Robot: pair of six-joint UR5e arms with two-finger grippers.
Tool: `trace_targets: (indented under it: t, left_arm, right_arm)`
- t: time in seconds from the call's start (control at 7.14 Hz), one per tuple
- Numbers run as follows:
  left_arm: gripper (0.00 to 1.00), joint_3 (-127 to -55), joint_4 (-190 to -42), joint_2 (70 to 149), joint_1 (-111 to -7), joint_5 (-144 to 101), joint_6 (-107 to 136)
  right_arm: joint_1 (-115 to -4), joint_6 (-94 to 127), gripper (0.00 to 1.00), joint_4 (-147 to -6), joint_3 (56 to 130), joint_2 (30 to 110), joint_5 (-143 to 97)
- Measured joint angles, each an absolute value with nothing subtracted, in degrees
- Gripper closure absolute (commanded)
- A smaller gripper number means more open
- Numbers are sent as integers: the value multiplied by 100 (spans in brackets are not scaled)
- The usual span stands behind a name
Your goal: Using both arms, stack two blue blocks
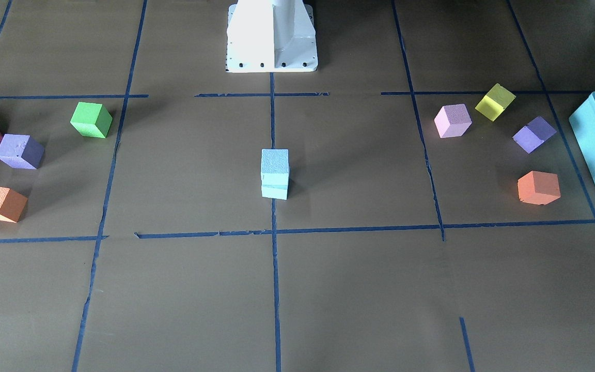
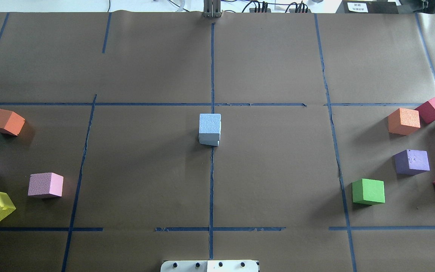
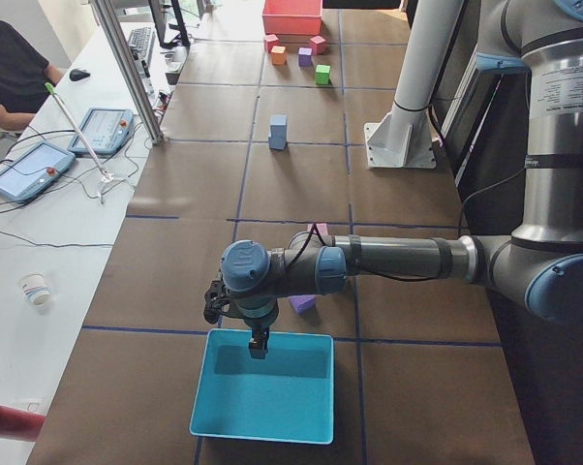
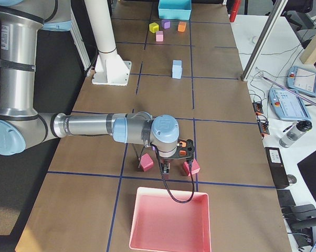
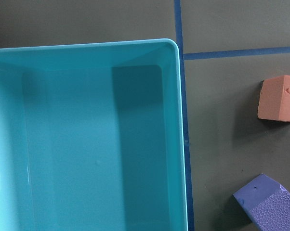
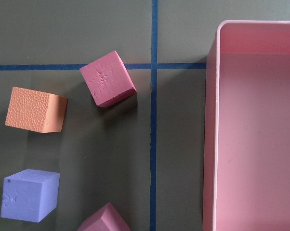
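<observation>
Blue blocks (image 1: pixel 275 173) sat stacked on bench (image 1: pixel 173 289) just in front of white pedestal (image 1: pixel 271 36), tower axis upright. Farther out, well apart from them:
- left hand (image 3: pixel 259 346) off pedestal's left, over teal bin (image 3: pixel 282 397)
- right hand (image 4: pixel 166 170) off pedestal's right, beside pink bin (image 4: pixel 171 220)

Neither looked nearer. Opening of either: cannot tell. Stacking looked complete.

Nothing here can actually be read. A white label (image 2: pixel 357 6) on the black box (image 2: pixel 376 8) at the back carries print too small to make out, as does the pale sticker (image 3: pixel 563 89) on the left arm (image 3: pixel 398 258). The pendant screens (image 3: pixel 28 167) show only blur.
</observation>
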State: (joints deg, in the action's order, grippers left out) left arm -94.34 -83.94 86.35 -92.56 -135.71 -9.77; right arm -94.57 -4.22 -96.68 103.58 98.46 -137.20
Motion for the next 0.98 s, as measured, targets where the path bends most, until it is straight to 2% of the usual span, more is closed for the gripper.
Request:
trace_targets:
  t: [0.98]
  left_arm:
    - [0, -9369, -8405, 8631, -9229, -13544, -995]
  right_arm:
    - [-9457, -461, 0, -9668, 10071, 9851, -13712]
